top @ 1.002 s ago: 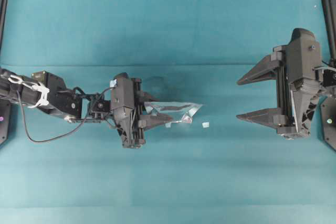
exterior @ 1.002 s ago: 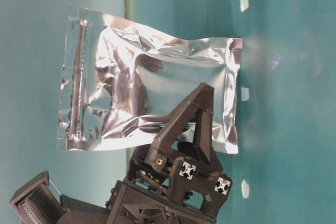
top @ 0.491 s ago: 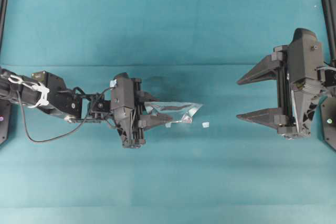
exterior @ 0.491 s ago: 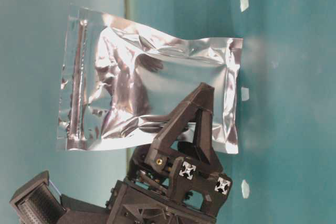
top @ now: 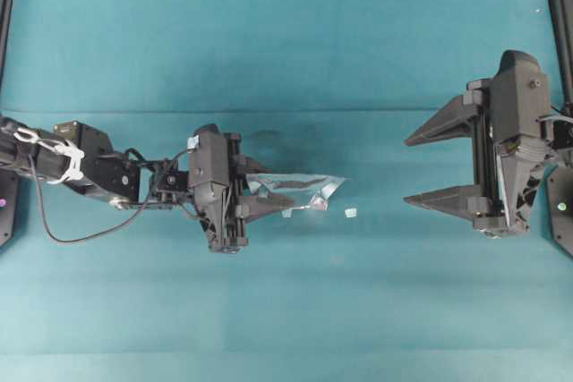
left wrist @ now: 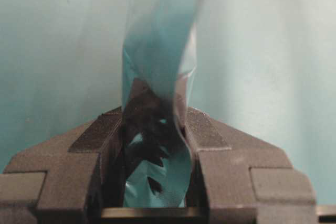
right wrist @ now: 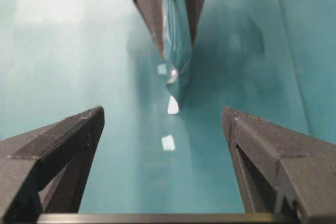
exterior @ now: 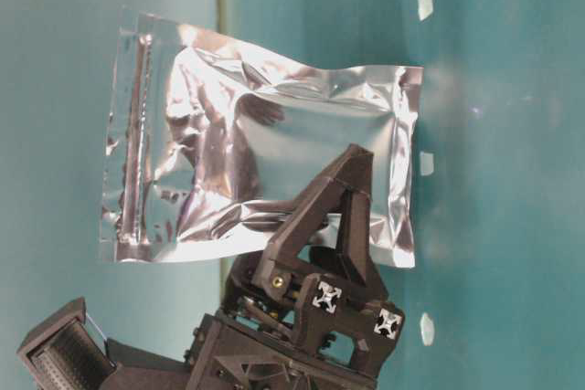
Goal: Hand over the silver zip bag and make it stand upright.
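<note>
The silver zip bag (top: 309, 188) is a crinkled foil pouch held off the teal table, edge-up as the overhead view shows it. My left gripper (top: 269, 185) is shut on one of its ends. The table-level view shows the bag (exterior: 265, 171) broadside, zip strip at its left, with one left gripper finger (exterior: 340, 216) across its lower part. In the left wrist view the foil (left wrist: 157, 77) rises from between the pads. My right gripper (top: 408, 172) stands wide open at the right, well short of the bag's free end. Its wrist view faces the bag (right wrist: 176, 30) edge-on beyond its empty fingers (right wrist: 79, 135).
A tiny pale scrap (top: 351, 213) lies on the table (top: 286, 310) just past the bag's free end, between the two grippers, and shows in the right wrist view (right wrist: 168, 142) too. Black frame posts (top: 560, 6) stand at the table's far left and right edges.
</note>
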### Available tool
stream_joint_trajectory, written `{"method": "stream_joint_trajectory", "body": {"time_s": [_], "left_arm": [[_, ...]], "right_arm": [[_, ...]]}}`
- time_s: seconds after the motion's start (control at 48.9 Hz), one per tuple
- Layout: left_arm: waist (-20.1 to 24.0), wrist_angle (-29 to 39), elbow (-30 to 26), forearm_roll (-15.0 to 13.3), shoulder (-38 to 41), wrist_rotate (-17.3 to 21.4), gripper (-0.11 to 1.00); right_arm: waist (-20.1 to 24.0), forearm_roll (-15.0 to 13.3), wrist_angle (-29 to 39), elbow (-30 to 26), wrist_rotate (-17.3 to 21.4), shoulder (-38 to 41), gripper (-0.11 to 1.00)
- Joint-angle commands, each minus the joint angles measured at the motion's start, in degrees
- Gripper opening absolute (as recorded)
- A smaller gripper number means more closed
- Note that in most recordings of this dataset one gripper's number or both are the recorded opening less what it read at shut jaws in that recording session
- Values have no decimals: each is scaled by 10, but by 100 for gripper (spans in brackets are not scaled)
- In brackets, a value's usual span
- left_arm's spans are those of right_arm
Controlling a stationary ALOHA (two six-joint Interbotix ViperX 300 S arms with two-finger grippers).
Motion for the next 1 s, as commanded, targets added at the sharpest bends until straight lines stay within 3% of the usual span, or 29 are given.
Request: {"method": "stream_joint_trajectory", "body": {"time_s": [0.0, 0.982], "left_arm": [[-3, 1, -3, 2, -3, 0, 20], [-2, 7, -3, 2, -3, -1, 20]], "right_arm": [[0, 1, -7, -5, 5, -3, 96], [0, 2, -8, -2, 6, -3, 96]]}}
